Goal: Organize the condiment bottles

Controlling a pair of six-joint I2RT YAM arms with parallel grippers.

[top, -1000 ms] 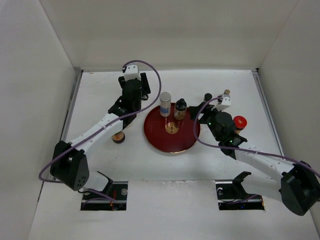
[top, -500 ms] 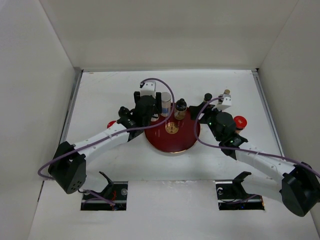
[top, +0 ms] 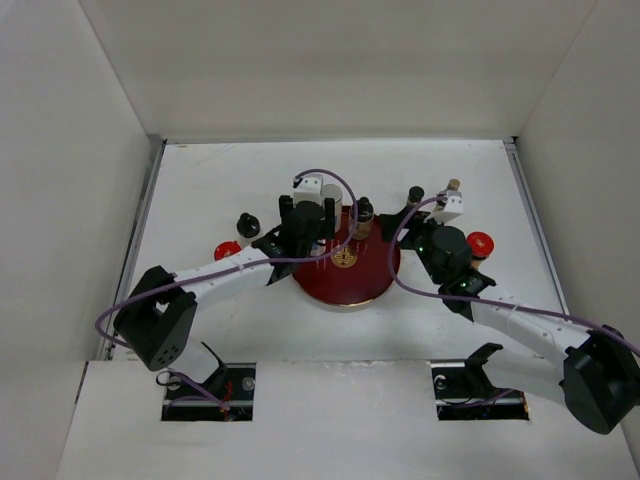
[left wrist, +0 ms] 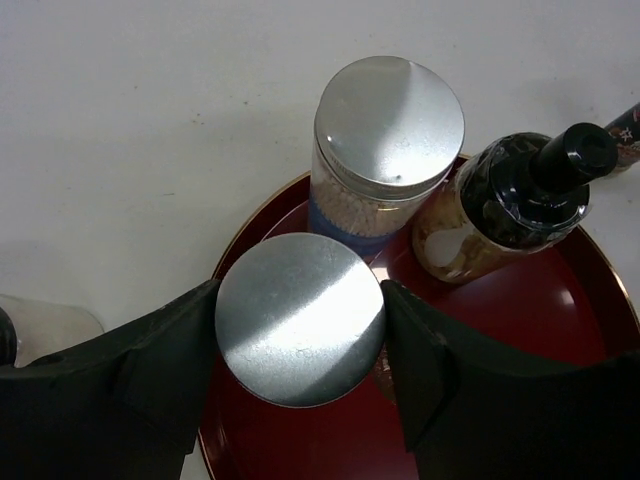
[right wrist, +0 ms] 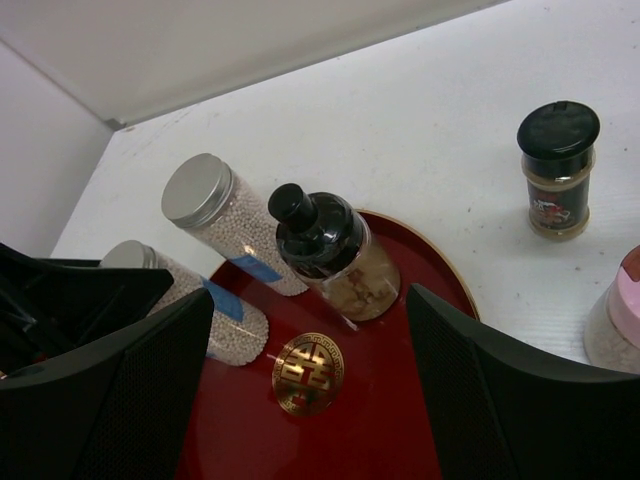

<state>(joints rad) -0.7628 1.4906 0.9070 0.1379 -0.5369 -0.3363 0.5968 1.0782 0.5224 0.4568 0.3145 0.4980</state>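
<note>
In the top view, the left gripper [top: 303,222] is seen over the left rear part of the tray [top: 345,298], and the right gripper [top: 400,222] is positioned at the tray's right edge. A red-lidded jar [top: 227,250] and a black-capped bottle [top: 247,222] are seen on the table [top: 200,180], left of the tray, so the sorting is judged to be only partly done.

In the left wrist view, the shaker [left wrist: 300,318] is between both fingers [left wrist: 150,350], which are opening to let it go. It is just beside the second shaker [left wrist: 388,120], probably so that like bottles are grouped together. The dark bottle [left wrist: 515,195] is standing next to them on the tray. Whether the first shaker's base touches the tray cannot be told.

In the right wrist view, the right gripper's fingers [right wrist: 110,380] are spread apart over the tray, with nothing grasped. A black-capped jar [right wrist: 558,170] and a pink-capped bottle [right wrist: 620,315] are seen on the table near the tray.
</note>
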